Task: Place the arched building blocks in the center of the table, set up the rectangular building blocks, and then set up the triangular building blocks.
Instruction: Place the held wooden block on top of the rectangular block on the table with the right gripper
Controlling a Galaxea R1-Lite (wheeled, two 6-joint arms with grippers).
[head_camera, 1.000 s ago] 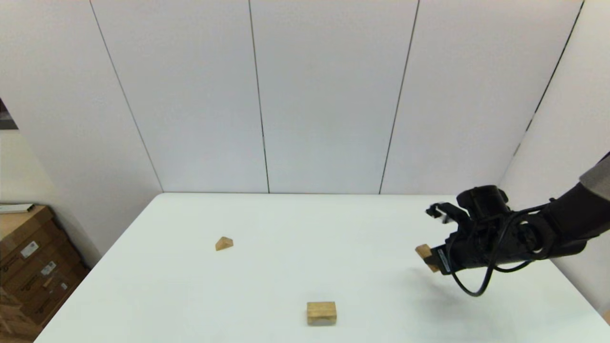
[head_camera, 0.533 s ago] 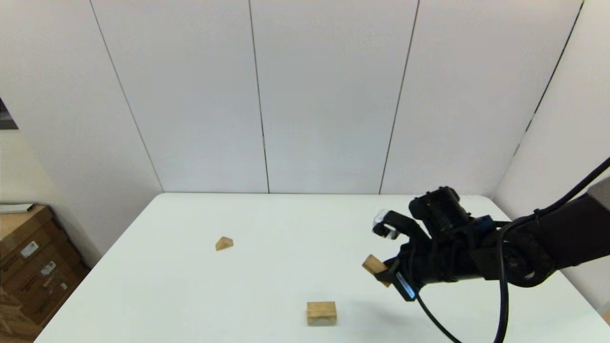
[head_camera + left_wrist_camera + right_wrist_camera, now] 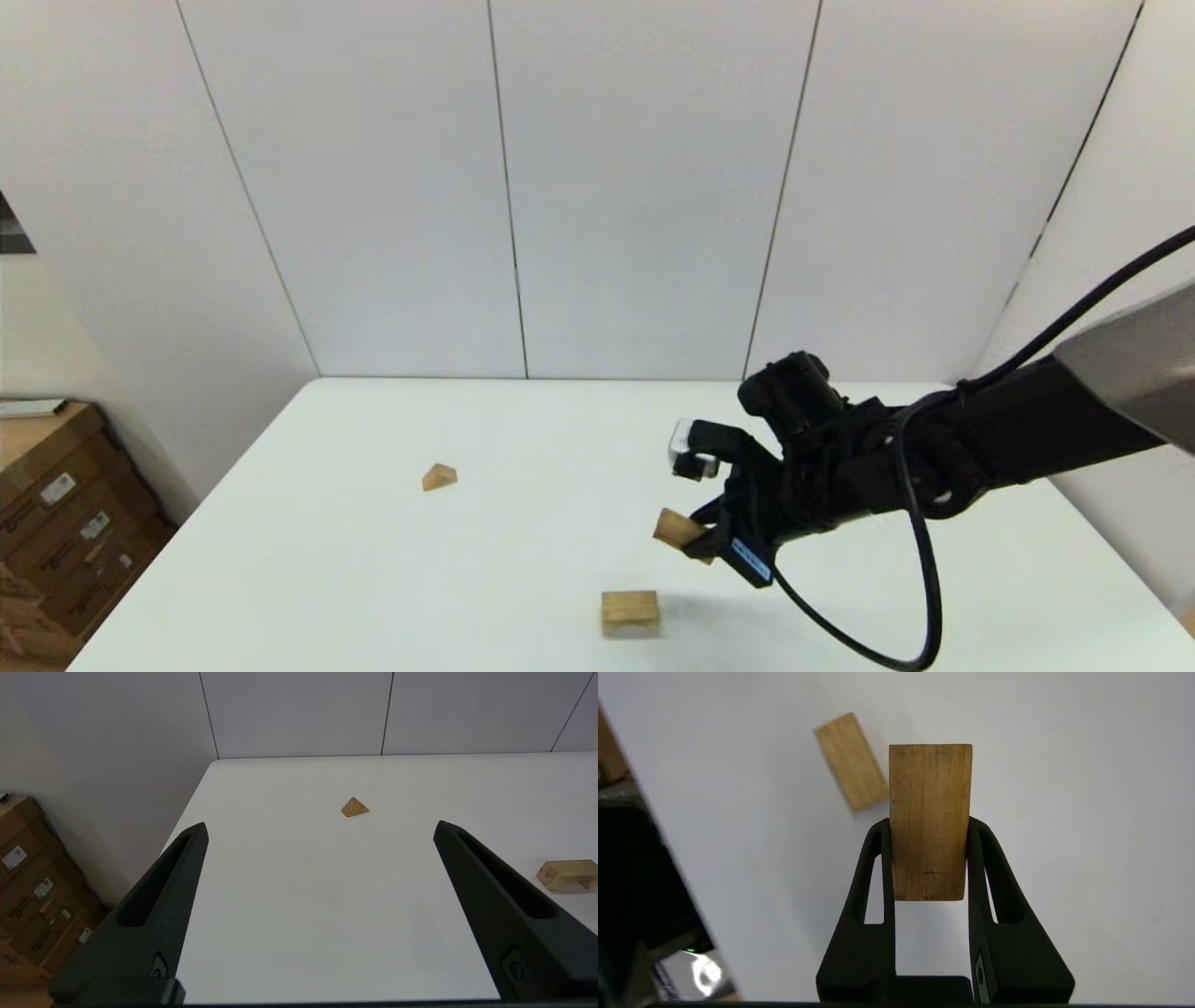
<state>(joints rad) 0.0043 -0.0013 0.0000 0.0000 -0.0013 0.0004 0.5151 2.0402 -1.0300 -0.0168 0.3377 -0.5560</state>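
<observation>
The right pincer (image 3: pixel 702 541) hangs above the white desk (image 3: pixel 373 579), a little right of its middle, and pinches the rectangular block (image 3: pixel 930 821) between its two fingers (image 3: pixel 878 858); the slab is lifted off the desk and sticks out past the fingertips. The arched block (image 3: pixel 630 613) lies on the desk near the front edge, just to the near left of this pincer and apart from it, while the triangular block (image 3: pixel 439 477) lies well apart on the left. The left pincer (image 3: pixel 320 828) is spread wide with nothing between its fingers, hanging at the near left over the desk.
</observation>
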